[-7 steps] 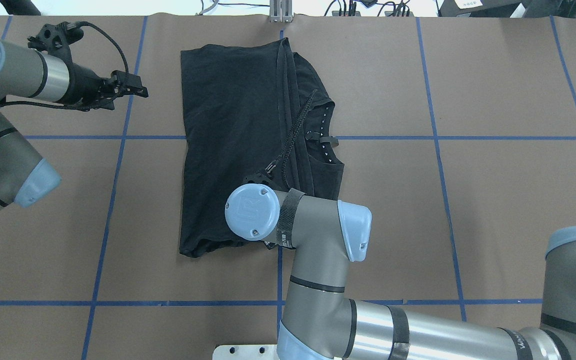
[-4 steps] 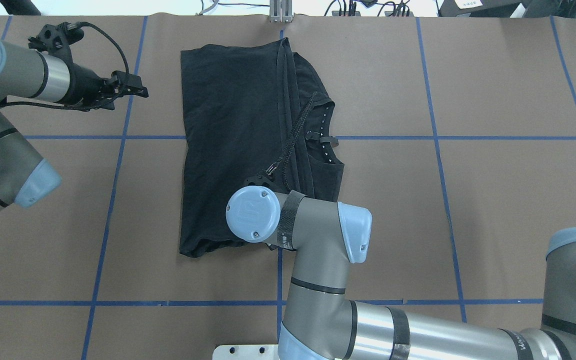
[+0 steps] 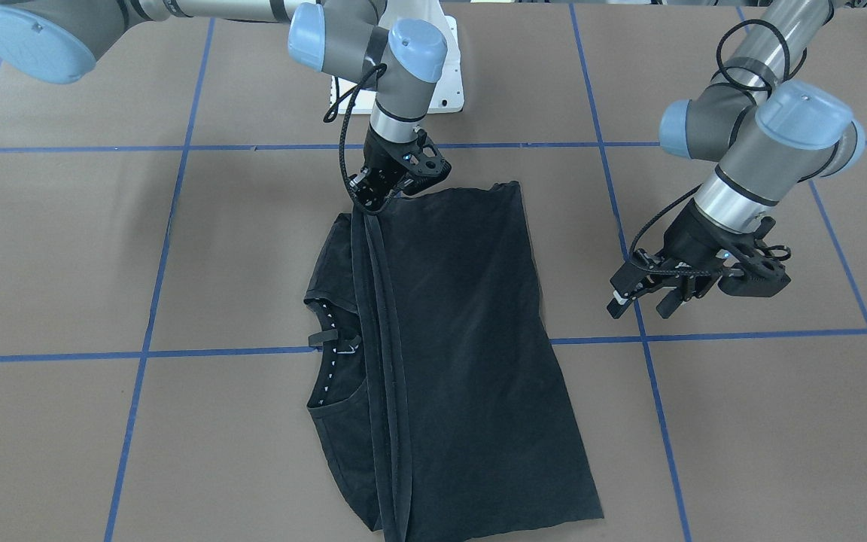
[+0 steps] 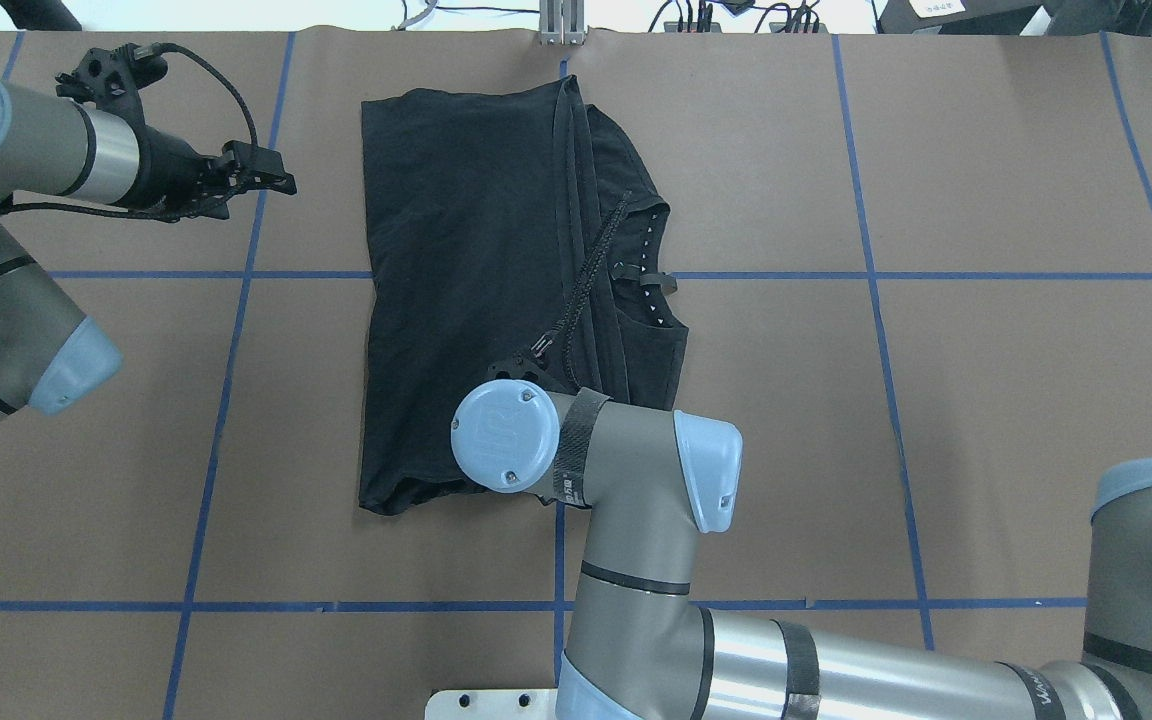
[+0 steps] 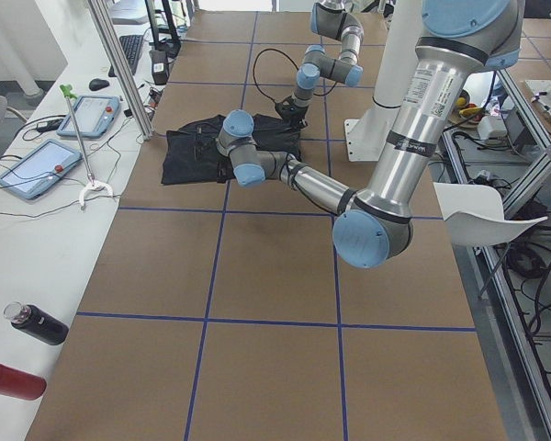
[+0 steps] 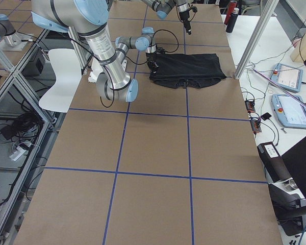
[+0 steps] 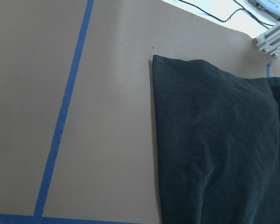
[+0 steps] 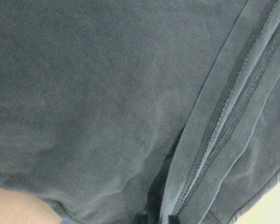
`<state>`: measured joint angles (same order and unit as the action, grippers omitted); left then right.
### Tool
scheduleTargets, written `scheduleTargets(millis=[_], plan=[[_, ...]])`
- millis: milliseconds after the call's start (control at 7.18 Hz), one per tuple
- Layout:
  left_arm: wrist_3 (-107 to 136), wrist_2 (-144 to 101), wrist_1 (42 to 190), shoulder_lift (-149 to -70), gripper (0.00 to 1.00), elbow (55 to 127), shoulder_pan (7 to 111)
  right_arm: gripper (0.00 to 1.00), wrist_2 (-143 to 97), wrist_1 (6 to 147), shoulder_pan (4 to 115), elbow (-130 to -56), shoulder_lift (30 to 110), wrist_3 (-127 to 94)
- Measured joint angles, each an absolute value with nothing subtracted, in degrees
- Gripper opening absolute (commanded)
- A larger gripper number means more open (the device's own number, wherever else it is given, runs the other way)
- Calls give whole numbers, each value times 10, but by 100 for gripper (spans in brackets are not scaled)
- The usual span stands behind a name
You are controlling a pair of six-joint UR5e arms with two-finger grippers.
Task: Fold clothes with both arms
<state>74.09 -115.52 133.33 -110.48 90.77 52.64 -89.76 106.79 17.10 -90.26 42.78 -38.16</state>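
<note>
The black T-shirt (image 3: 463, 339) lies folded lengthwise on the brown table, with its collar and a row of small white marks (image 4: 648, 270) showing on one side; its graphic is hidden. My right gripper (image 3: 368, 205) is down at the shirt's edge nearest the robot, and its fingers are closing on the folded hem strip. In the overhead view the right wrist (image 4: 501, 437) covers this gripper. The right wrist view is filled with cloth and hem (image 8: 210, 140). My left gripper (image 3: 640, 303) is open and empty, hovering beside the shirt (image 4: 466, 260), apart from it. It also shows in the overhead view (image 4: 281, 182).
Blue tape lines (image 4: 236, 275) grid the table. A metal post (image 4: 561, 25) stands at the far edge just beyond the shirt. The white pedestal base (image 3: 445, 83) is behind the right gripper. Tablets (image 5: 37, 170) and bottles (image 5: 37, 323) lie on a side bench.
The right wrist has shifted slightly toward the robot's base and its cable has moved with it. The shirt and the left arm have stayed put.
</note>
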Motion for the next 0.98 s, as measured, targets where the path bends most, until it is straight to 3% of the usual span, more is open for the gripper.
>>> scheduleTargets(millis=[418, 976], plan=[[741, -1156, 1334, -1105, 98, 908, 526, 0, -901, 1072, 174, -908, 430, -388], [753, -1151, 1335, -1106, 98, 910, 524, 0, -903, 1117, 179, -1029, 523, -410]])
